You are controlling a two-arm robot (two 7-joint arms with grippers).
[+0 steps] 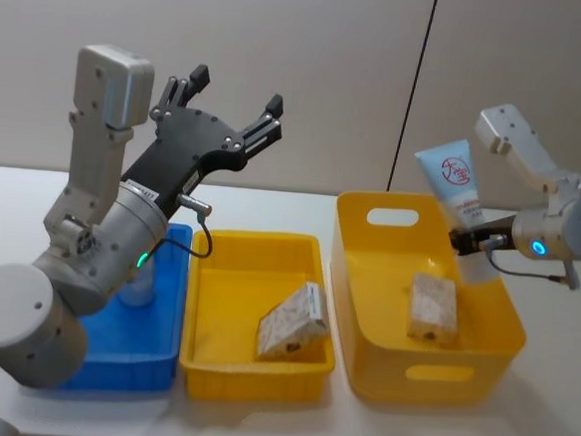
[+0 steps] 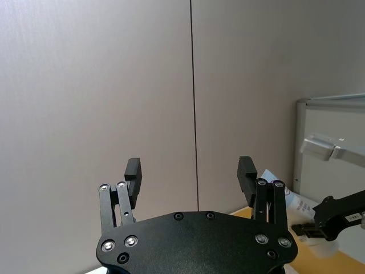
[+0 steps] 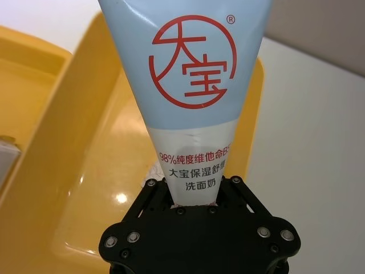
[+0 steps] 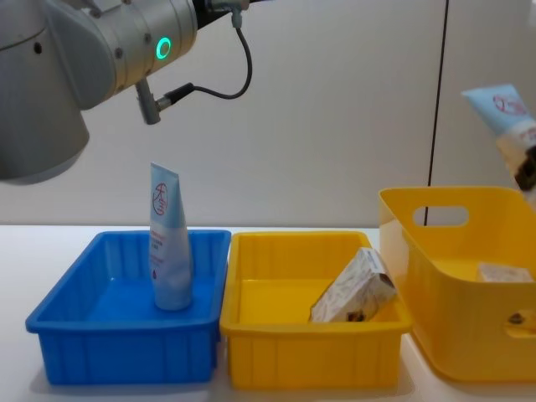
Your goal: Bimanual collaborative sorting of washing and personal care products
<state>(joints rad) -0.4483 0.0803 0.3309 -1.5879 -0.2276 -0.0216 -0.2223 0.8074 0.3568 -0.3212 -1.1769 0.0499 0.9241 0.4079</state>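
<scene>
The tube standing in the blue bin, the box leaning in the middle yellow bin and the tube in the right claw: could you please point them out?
standing tube [image 4: 169, 251], chest view, mid body.
leaning box [image 4: 353, 289], chest view, patterned side.
held tube [image 3: 193, 74], right wrist view, red logo.

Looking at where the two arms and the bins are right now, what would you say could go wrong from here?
The right gripper holds a tube by its lower end only, tilted above the tall yellow bin; it might slip or swing. The tube standing upright in the blue bin could be tipped over if the open left gripper, raised above it, comes down carelessly.
</scene>
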